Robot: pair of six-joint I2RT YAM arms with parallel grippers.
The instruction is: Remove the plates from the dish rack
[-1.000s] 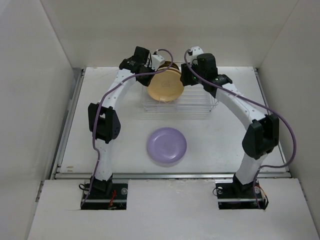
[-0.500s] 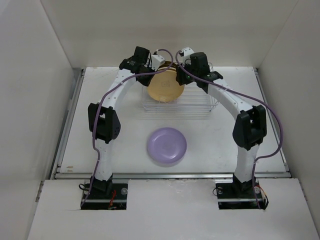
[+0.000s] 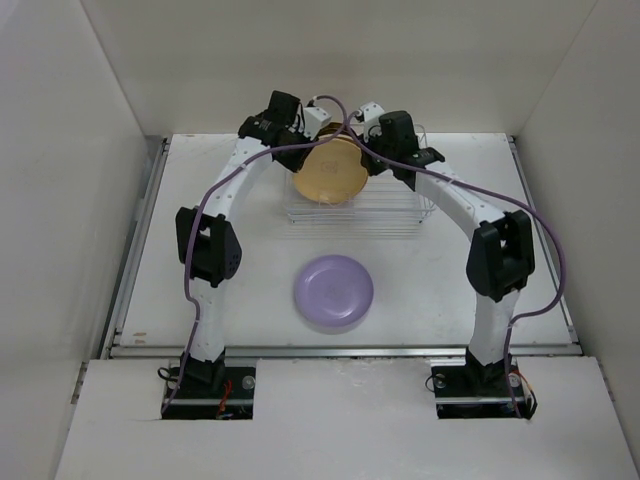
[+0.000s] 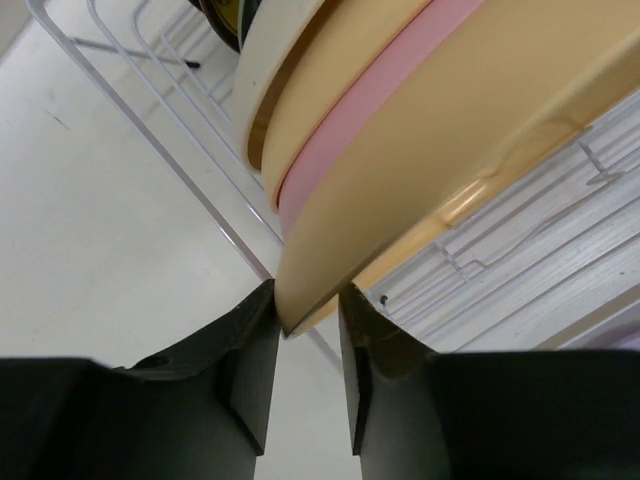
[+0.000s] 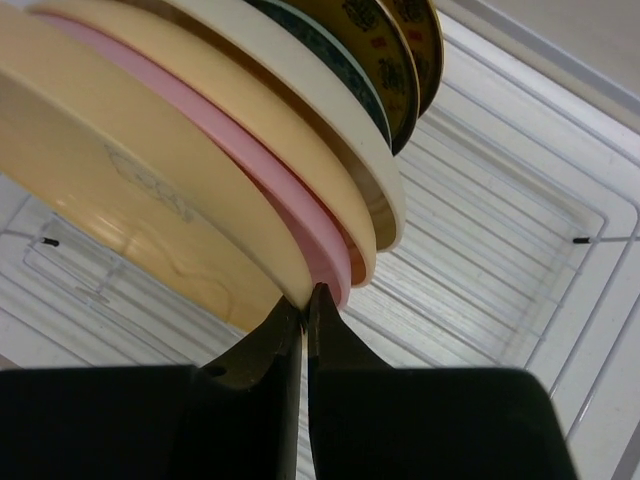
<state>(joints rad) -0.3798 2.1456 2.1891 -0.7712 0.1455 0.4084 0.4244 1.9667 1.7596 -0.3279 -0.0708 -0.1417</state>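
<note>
Yellow-orange plate (image 3: 330,175) stands on edge, foremost in the dish rack (image 3: 400,215), rim between my left jaws, narrow, grip unconfirmed; my right jaws are shut on its rim.

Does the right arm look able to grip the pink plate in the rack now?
Probably not yet: the pink plate sits tight between two yellow-orange plates, only its rim showing, and the right gripper is shut.

The white table (image 3: 420,290) carries the wire dish rack (image 3: 395,205) near its far edge and a lavender plate (image 3: 333,292) nearer its near edge.
</note>
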